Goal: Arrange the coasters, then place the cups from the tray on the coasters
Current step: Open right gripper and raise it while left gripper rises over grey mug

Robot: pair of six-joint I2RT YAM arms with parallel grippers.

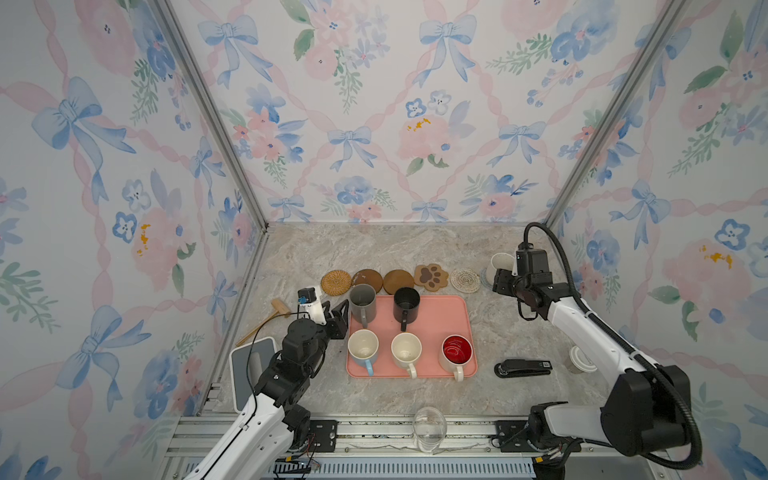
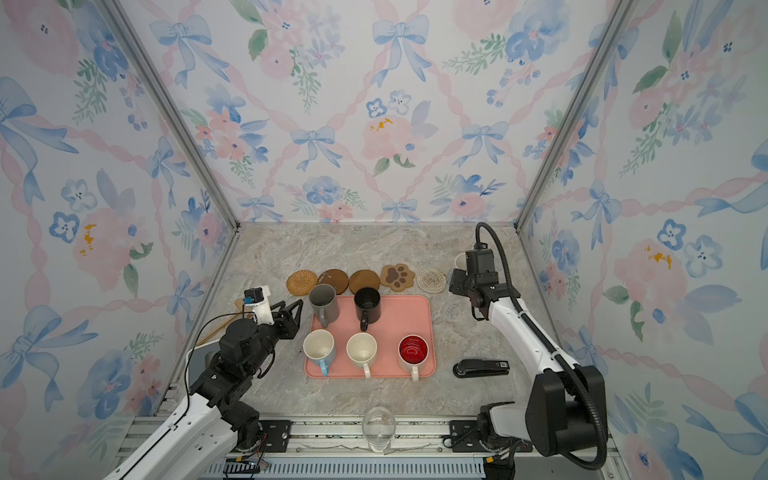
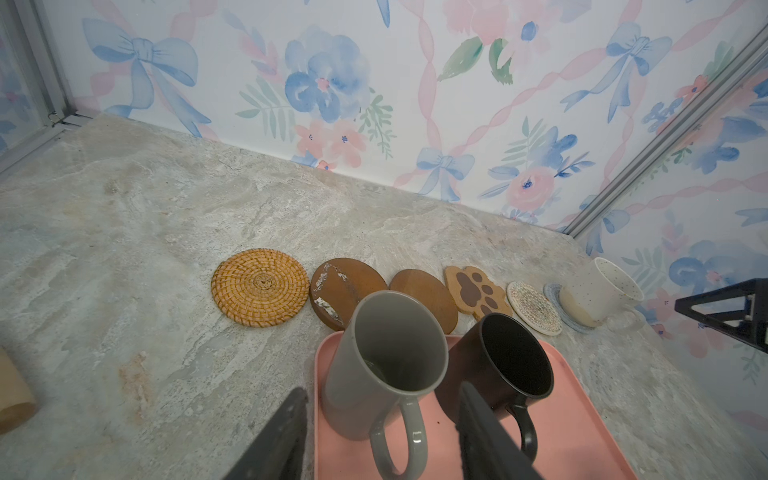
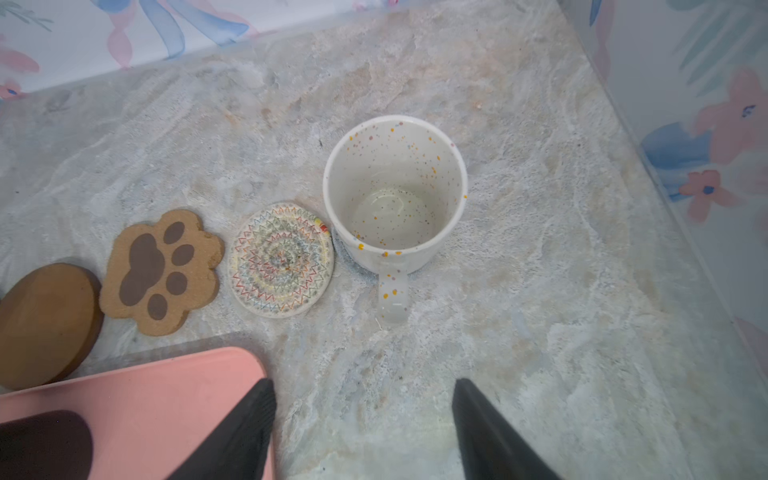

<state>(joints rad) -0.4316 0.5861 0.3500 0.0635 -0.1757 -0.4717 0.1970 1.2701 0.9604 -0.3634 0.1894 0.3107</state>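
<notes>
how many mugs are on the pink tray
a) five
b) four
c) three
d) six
a: the tray holds the grey mug, black mug, blue mug, cream mug and red-lined mug, while the speckled mug stands off it on the grey-blue coaster.

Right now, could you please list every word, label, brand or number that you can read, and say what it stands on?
No text is legible in any view.
The small white label on the black stapler: too small and blurred to read.
Nothing else shows lettering.
</notes>
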